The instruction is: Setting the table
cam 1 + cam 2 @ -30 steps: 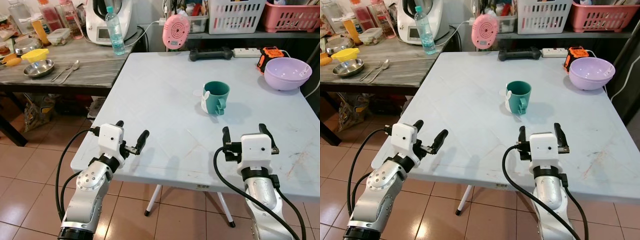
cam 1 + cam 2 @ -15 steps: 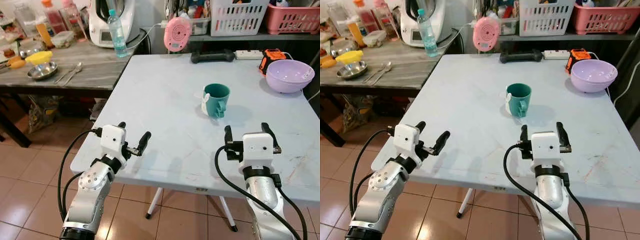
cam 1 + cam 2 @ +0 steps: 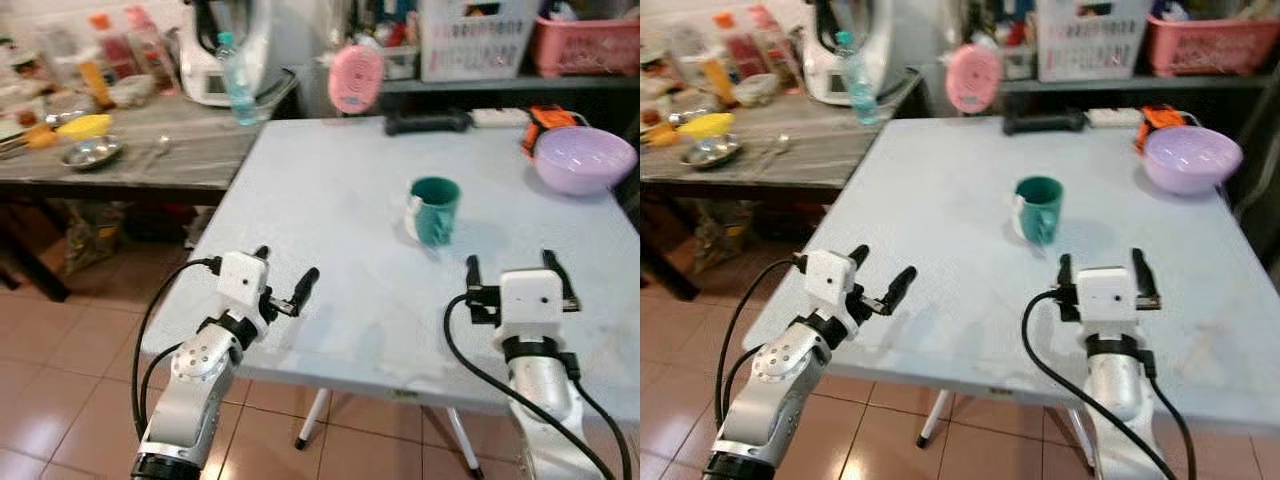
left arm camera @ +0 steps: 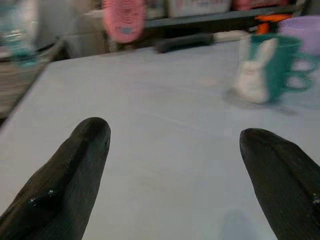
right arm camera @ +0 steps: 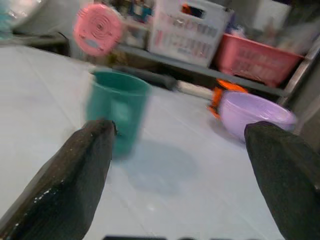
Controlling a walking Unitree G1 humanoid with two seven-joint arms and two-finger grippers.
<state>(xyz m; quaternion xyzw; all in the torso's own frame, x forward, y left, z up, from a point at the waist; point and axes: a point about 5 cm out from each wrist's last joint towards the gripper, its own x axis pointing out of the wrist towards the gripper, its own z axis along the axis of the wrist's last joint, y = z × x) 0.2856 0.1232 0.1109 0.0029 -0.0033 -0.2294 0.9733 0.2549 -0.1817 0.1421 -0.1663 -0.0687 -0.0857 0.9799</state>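
A glossy teal ceramic mug with what seems, through blur, a white rabbit figure is standing mid-way on the smooth pale blue surface. The left gripper and right gripper are hovering at the near edge, fingers spread, empty. A round lilac plastic bowl is sitting far right.

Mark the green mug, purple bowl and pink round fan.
Green mug (image 3: 435, 210), left eye view, outer wall.
Purple bowl (image 3: 584, 165), left eye view, outer side.
Pink round fan (image 3: 356, 79), left eye view, front face.
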